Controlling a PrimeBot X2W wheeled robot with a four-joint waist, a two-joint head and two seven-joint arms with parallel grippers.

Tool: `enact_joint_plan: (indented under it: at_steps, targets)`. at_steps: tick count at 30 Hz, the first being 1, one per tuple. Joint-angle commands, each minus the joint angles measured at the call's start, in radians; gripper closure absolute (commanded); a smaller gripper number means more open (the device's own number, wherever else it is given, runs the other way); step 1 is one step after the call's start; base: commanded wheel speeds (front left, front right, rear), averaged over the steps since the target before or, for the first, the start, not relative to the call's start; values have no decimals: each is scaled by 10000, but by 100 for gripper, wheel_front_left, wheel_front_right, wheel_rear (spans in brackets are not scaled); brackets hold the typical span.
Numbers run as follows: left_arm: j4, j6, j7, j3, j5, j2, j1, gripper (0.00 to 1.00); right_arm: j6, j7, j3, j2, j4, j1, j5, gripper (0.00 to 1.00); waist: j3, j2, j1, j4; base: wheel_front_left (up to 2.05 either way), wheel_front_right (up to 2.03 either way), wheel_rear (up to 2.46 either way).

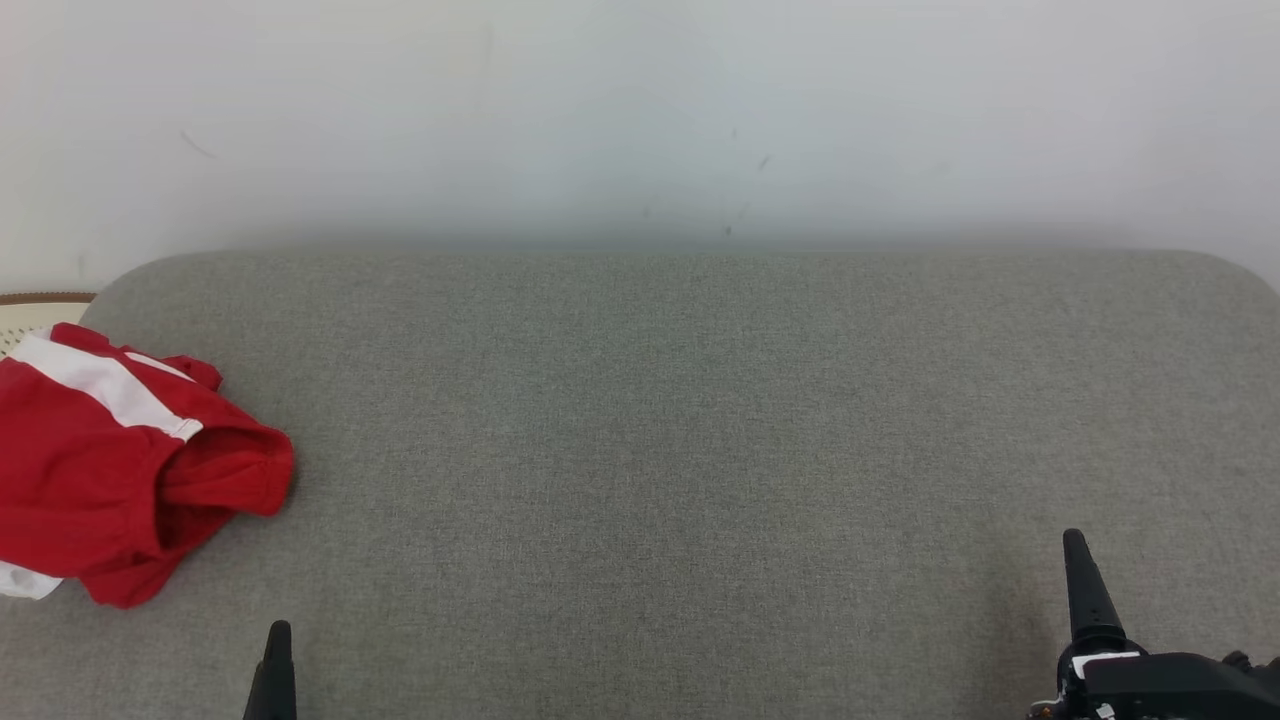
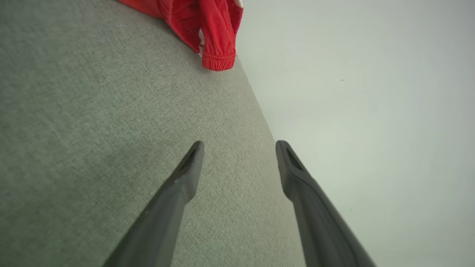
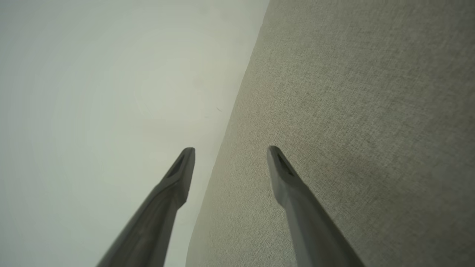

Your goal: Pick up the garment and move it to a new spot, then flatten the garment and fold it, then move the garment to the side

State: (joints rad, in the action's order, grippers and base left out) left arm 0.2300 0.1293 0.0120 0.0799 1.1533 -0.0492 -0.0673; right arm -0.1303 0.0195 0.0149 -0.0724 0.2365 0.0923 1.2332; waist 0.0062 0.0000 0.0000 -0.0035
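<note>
At the near edge our left gripper point(image 2: 240, 144) and right gripper point(image 3: 231, 148) point away, jaws apart. We see the garment point(image 1: 100, 470) at left.

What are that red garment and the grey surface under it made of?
Red garment: likely soft matte knit cloth; it crumples in folds and shows a gathered ribbed hem. Grey surface: seemingly woven upholstery fabric, matte, with a fine flecked weave.

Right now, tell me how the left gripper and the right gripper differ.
The left gripper has the red garment ahead of it; the right gripper faces plain grey cushion. The left gripper sits near the garment, the right gripper far across. Both are open and hold nothing.
</note>
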Motion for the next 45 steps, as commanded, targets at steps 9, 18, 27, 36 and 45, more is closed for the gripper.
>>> enact_joint_plan:
  at_steps: [9, 18, 27, 36, 45]
  targets:
    - [-277, 12, 422, -28, -2267, -27, -331, 0, -4, 390, -361, -177, -136, 275, -1841, 0, 12, 0, 0, -11, 0, 0, 0]
    - [-313, -71, 736, -99, -3803, -20, -347, 0, -4, 691, -665, -250, -39, 329, -3151, 0, 41, 0, 0, -32, 0, 0, 0]
    - [-396, -202, 987, -126, -5013, -36, -402, 0, -4, 933, -971, -383, 8, 362, -4111, 0, 66, 0, 0, -56, 0, 0, 0]
    - [-495, -440, 1242, -254, -6236, -162, -406, 0, -5, 1188, -1325, -579, -11, 442, -5216, 0, 83, 0, 0, -57, 0, 0, 0]
    - [-494, -624, 1518, -428, -7270, -311, -411, 0, -5, 1448, -1446, -604, -161, 446, -6138, 0, 102, 0, 0, -75, 0, 0, 0]
